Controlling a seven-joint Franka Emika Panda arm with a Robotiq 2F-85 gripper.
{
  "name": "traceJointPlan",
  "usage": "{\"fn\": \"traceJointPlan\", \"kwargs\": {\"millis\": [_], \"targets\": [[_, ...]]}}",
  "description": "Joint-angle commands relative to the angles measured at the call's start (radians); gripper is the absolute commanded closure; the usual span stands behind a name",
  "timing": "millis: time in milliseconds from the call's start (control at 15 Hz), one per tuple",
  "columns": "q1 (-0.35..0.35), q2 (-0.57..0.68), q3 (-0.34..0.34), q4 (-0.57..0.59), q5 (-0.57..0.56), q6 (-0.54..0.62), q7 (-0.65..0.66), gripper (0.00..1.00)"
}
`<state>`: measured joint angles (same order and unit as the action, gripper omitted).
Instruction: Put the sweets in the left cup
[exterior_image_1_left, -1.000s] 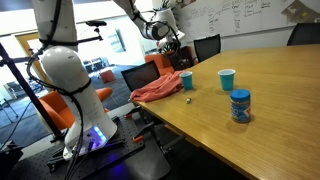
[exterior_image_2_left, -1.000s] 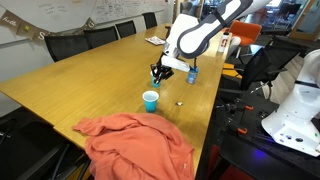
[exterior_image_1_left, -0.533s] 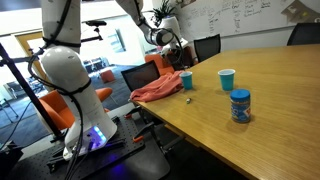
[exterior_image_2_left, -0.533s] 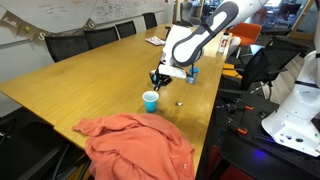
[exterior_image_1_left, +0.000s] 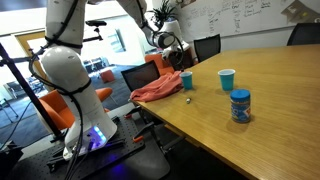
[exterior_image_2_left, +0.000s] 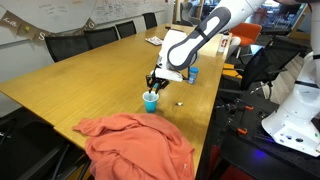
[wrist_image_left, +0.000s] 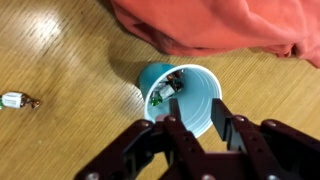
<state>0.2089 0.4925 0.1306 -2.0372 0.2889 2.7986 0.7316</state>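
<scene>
The left cup, a small blue tapered one, stands beside the red cloth in both exterior views (exterior_image_1_left: 186, 80) (exterior_image_2_left: 150, 101). In the wrist view the cup (wrist_image_left: 200, 105) is directly below me, and a small cluster of wrapped sweets (wrist_image_left: 168, 90) lies inside it against the wall. One more wrapped sweet (wrist_image_left: 15, 100) lies on the table beside the cup; it also shows in both exterior views (exterior_image_2_left: 179, 103) (exterior_image_1_left: 190, 100). My gripper (wrist_image_left: 192, 128) hovers just above the cup's rim, open and empty. It also shows in both exterior views (exterior_image_1_left: 172, 50) (exterior_image_2_left: 156, 82).
A red cloth (exterior_image_2_left: 135, 145) (wrist_image_left: 210, 25) lies crumpled at the table's end next to the cup. A second, lighter blue cup (exterior_image_1_left: 227, 79) and a blue-lidded jar (exterior_image_1_left: 240, 105) stand further along the wooden table (exterior_image_1_left: 270, 120). Office chairs (exterior_image_1_left: 206, 47) surround it.
My gripper has moved down, and still hangs over the cup next to the cloth. The loose sweet on the table has not moved.
</scene>
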Motion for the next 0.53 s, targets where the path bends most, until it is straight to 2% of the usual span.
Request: {"fn": "traceJointPlan", "kwargs": {"millis": [0,200,333,467], "targets": [[-0.009,-0.002,0.016,0.019,0.038,-0.012,-0.042,0.29],[0.003,-0.086,-0.004,-0.052,0.028,-0.035,-0.015,0.05],[0.005,-0.161,-0.015,-0.116,0.021,-0.053,-0.006,0.00],[0.001,-0.237,-0.024,-0.180,0.010,-0.101,-0.005,0.00]]}}
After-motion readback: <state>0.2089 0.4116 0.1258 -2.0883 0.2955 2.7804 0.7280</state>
